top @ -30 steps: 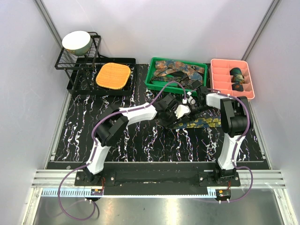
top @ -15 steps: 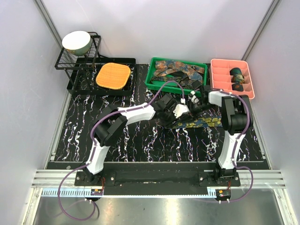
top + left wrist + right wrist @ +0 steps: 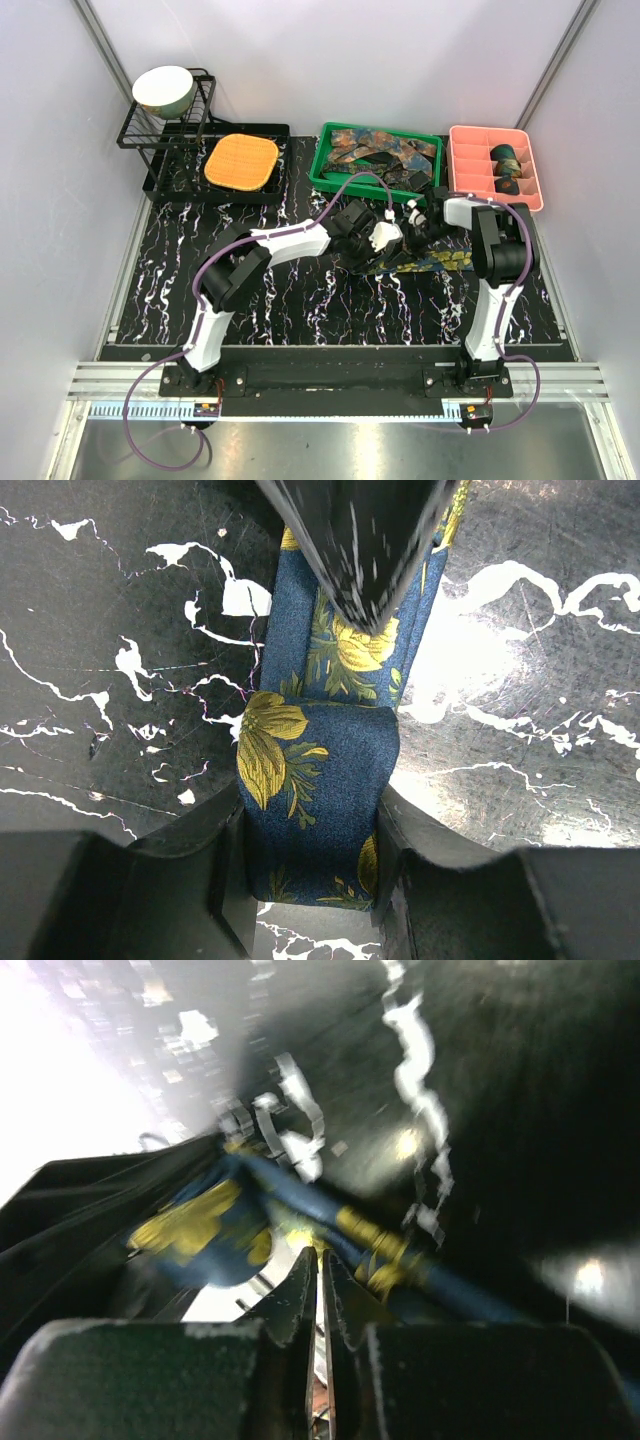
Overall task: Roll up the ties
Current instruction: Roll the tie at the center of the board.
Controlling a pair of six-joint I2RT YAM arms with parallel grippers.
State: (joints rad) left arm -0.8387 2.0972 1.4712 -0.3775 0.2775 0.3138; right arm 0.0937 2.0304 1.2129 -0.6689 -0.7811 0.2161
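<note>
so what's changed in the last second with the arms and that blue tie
The right gripper edged left toward the left gripper, which nudged slightly away from the bases, so they now sit closer together over the navy fabric tie with yellow flowers. No grasp visibly changed. The green bin of ties, pink divided tray and orange waffle pad stayed put.

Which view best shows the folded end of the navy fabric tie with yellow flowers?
Left wrist: the navy fabric tie is sharp and central, its folded end between the left gripper's fingers. Top external shows only a strip beyond the arms; right wrist shows it blurred.
</note>
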